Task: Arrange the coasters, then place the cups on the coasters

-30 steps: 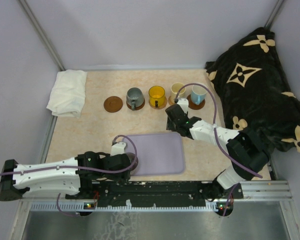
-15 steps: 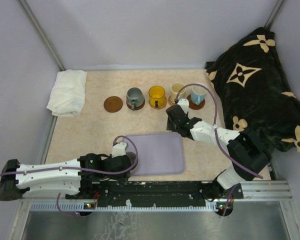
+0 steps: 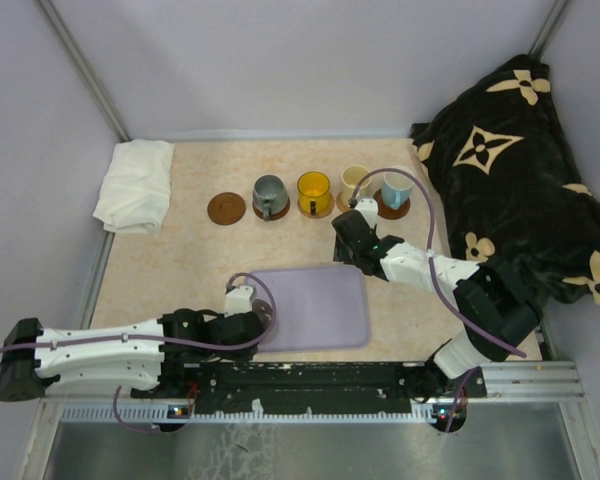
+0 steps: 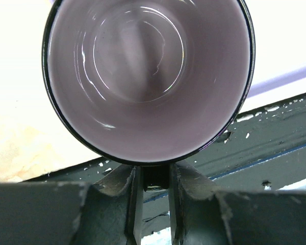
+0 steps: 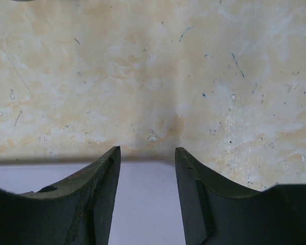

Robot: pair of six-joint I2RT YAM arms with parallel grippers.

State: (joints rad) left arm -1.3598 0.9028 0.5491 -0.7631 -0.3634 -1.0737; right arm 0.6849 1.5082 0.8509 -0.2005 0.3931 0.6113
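Top view: the mauve cup [image 3: 264,317] is being gripped by the left gripper [image 3: 252,320] at abt 7 o'clock of the table [image 3: 180,265], right at the left edge of the lavender tray [image 3: 320,300]. In the left wrist view its fingers [image 4: 135,209] are being held almost together, w/ only a narrow gap, pinched on the dark handle just under the cup's rim. The cup's glossy pale-purple inside is being shown to the camera.

The right gripper [image 3: 348,238] is being held over the tray's far right corner, at abt 1 o'clock of the tray. Its fingers [image 5: 104,199] are being held partly apart w/ nothing between them.

Toward 12 o'clock a row is being formed, L to R: a bare coaster [image 3: 226,208], then the grey-green cup [image 3: 270,193], orange-yellow cup [image 3: 314,188], cream cup [image 3: 356,179] and light-blue cup [image 3: 397,186], each on a coaster.

A white cloth [image 3: 135,185] is lying at 10 o'clock. A black blanket [image 3: 510,190] w/ cream flower and star motifs is lying at 2 o'clock; any lettering on it is too small to be read.
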